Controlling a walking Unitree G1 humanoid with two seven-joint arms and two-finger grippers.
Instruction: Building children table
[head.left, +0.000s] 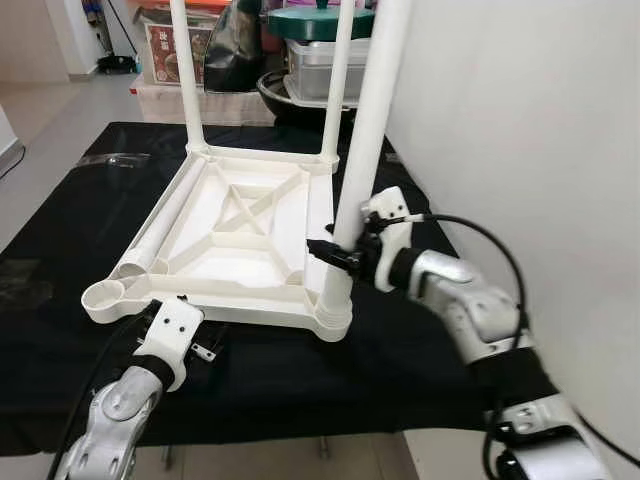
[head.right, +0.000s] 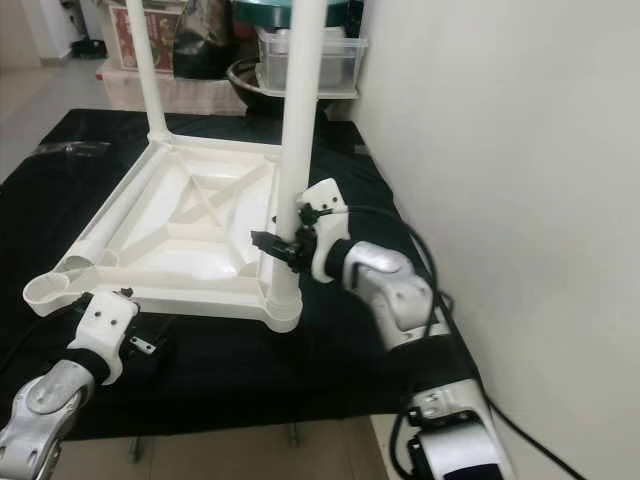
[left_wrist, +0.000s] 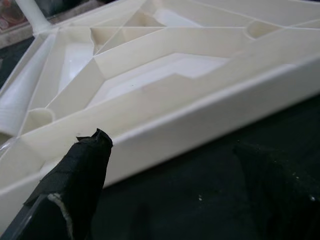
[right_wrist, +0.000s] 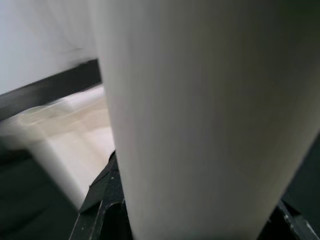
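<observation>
Beside the wall, right gripper (head.left: 337, 252) fingers apparently clamped around upright table leg (head.left: 365, 150), forearm bent inward.

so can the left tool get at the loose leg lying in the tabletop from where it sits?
Probably yes. The left tool, open, sits by the tabletop's near rim, and the loose leg lies just over that rim beside the empty socket, with nothing on top.

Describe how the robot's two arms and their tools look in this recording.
Both arms have silver metal segments with black joints and a white plastic housing at the wrist. The left tool and right tool each have two long black fingers. Black cables loop along both forearms, most plainly over the right arm.
</observation>
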